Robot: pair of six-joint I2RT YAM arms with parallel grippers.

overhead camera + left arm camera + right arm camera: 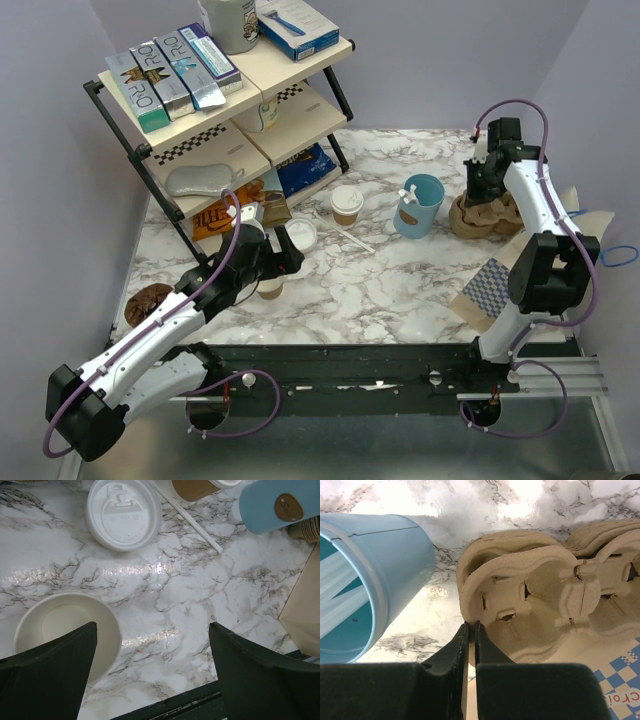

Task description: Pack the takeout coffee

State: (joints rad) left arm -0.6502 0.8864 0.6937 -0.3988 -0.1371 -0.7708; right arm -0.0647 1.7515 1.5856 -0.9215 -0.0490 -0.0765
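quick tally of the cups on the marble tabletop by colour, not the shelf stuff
tan paper cups: 2 (the lidded takeout coffee and a lidless paper cup)
light-blue cup: 1
total: 3

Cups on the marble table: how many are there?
3. A lidded tan cup mid-table, a blue cup to its right, and a lidless cup by the left gripper. None appears hidden.

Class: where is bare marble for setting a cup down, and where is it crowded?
Bare: front centre, between lidless cup and checkered bag; behind the blue cup. Crowded: by the shelf, around the loose lid, straw and takeout coffee.
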